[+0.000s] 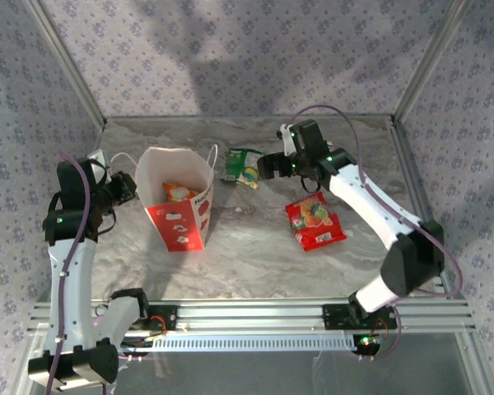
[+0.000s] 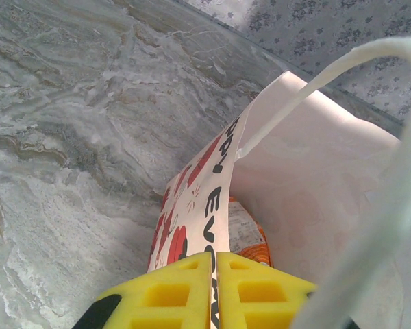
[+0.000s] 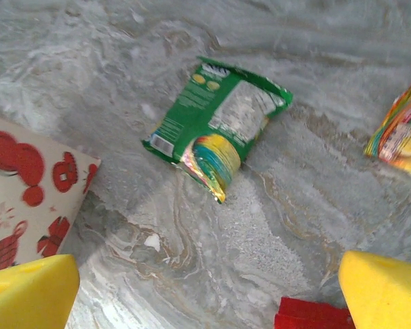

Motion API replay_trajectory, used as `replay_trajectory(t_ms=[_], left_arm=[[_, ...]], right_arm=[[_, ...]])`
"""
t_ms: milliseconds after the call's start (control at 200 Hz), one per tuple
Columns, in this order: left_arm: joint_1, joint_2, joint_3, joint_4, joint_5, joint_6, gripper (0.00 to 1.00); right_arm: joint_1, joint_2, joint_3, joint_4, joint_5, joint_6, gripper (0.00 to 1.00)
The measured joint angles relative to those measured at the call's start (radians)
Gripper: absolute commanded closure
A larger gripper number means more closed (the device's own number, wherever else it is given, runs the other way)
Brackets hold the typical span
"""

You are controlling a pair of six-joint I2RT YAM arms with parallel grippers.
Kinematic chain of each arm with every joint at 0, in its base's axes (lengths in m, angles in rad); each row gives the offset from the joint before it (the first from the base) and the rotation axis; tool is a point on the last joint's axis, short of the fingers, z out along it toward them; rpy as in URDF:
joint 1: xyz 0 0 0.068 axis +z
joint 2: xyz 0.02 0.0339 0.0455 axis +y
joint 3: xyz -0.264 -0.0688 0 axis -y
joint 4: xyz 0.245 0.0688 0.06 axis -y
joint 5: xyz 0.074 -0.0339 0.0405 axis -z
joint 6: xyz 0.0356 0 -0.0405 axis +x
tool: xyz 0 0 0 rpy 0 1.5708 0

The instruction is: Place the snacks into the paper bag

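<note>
Orange packet (image 1: 179, 192) half-hidden in paper bag (image 1: 159, 169), left jaws shut and empty beside bag rim (right jaws wide, empty)

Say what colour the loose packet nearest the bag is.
Green packet, clearest in the right wrist view.

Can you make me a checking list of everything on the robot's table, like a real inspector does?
Surface: grey marbled table top, no spills seen.
Job's things: white paper bag with red strawberry prints standing open, with a glossy orange snack packet inside; glossy green snack packet and glossy red snack packet with fruit print lying on the table.
Clutter: nothing seen.
End effectors: left end effector shut and empty beside the bag's top edge; right end effector open beside the green packet, not touching it.
Cables: thin purple cables along both arms.
Surroundings: flowery purple fabric walls, silver metal frame.
</note>
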Motion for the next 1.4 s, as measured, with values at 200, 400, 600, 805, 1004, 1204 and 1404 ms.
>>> replay_trajectory(t_ms=[200,400,600,805,1004,1204,1404], left_arm=[[0.000,0.007,0.000,0.000,-0.014,0.000,0.90],[0.000,0.012,0.000,0.000,-0.015,0.000,0.90],[0.000,0.012,0.000,0.001,-0.015,0.000,0.90],[0.000,0.013,0.000,0.001,-0.015,0.000,0.90],[0.000,0.015,0.000,0.001,-0.015,0.000,0.90],[0.000,0.034,0.000,0.001,-0.015,0.000,0.90],[0.000,0.039,0.000,0.002,-0.015,0.000,0.90]], right_arm=[[-0.034,0.151,0.044,-0.008,-0.059,0.058,0.02],[-0.039,0.245,0.115,-0.022,-0.104,0.082,0.03],[-0.039,0.307,0.154,-0.025,-0.132,0.105,0.03],[-0.040,0.443,0.308,-0.060,-0.143,0.125,0.11],[-0.032,0.582,0.462,-0.100,-0.155,0.124,0.16],[-0.030,0.697,0.605,-0.153,-0.161,0.125,0.15],[-0.030,0.722,0.623,-0.185,-0.157,0.132,0.16]])
